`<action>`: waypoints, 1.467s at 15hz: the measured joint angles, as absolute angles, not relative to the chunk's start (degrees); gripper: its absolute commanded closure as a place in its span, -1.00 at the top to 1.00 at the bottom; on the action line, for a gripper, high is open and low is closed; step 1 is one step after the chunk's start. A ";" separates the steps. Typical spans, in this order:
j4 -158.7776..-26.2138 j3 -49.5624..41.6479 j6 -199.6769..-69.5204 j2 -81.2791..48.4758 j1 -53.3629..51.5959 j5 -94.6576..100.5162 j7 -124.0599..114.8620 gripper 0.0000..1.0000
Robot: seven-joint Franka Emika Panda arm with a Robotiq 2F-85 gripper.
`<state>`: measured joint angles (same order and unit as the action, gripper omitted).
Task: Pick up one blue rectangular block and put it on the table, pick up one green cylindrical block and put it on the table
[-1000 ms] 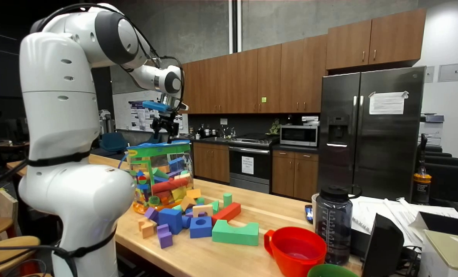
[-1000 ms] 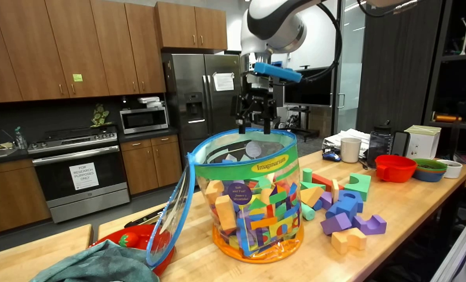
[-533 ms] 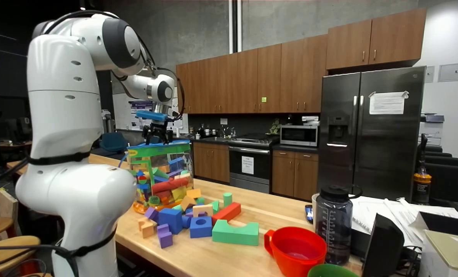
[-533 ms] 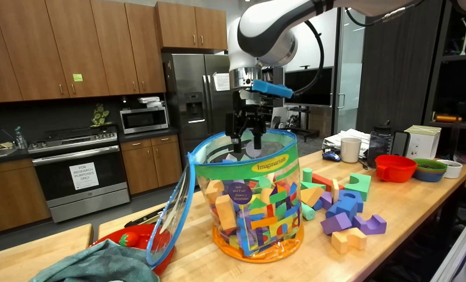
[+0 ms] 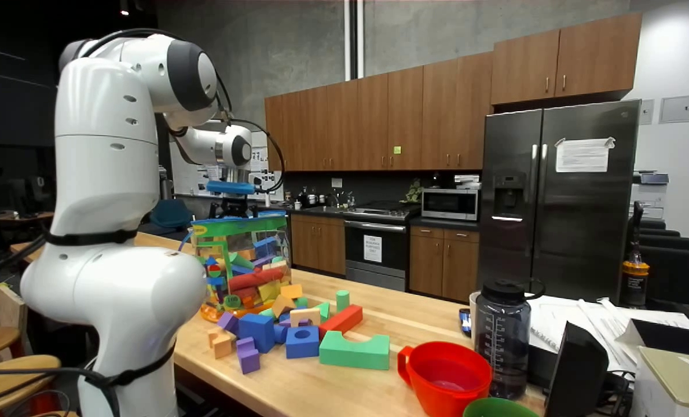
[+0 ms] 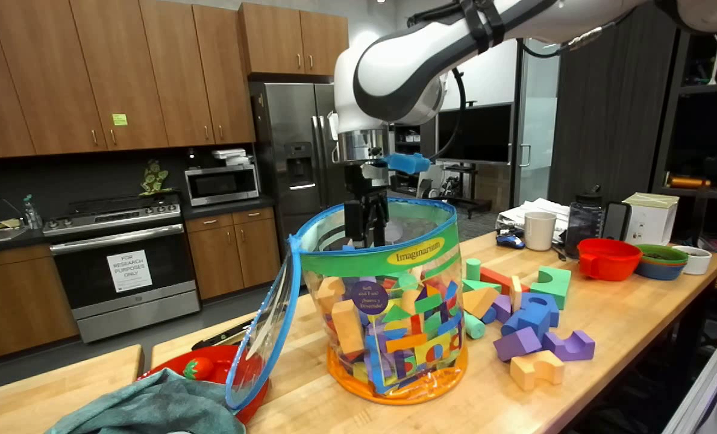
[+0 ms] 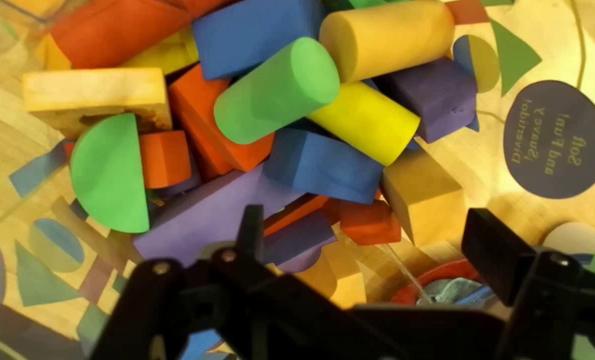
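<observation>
In the wrist view we look down on a heap of blocks, with the gripper (image 7: 367,230) spread wide and nothing pinched between its fingers. The green cylindrical block (image 7: 277,92) lies tilted on top, overlapping a corner of the blue rectangular block (image 7: 257,37); a blue block with angled faces (image 7: 327,165) sits nearer the fingers. The round sticker (image 7: 557,140), mirrored here, reads "Soft and Fun!", so we judge these pieces to be foam: light, squashy, hard to break, more grippy than slick. We would take the cylinder across its round side at mid-length, since an end hold could let it pivot. The blue rectangular block should suit a straight pinch across its narrow faces, though the cylinder may need to come off first.

In an exterior view we learn what the wrist camera leaves out: the fingers dip inside the rim of a clear drum bag (image 6: 346,264), whose lid flap (image 6: 268,328) hangs at its side. On the wooden table (image 6: 623,313) beside it are an upright green cylinder (image 6: 472,270) and a lying green cylinder (image 6: 473,325).

In an exterior view the bag's green band (image 5: 269,223) hides the fingertips, so there we cannot tell their spread; instead we get the broad faces of a blue cuboid (image 5: 256,331) on the table.
</observation>
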<state>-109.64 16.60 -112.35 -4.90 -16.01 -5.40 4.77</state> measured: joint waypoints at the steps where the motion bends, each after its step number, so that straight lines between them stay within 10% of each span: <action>1: -109.83 16.71 -112.95 -5.14 -16.07 -4.77 6.11 1.00; 22: -122.86 17.10 -134.02 -5.60 -16.18 -3.81 9.64 1.00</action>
<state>-122.86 17.10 -134.02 -5.60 -16.18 -3.81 9.64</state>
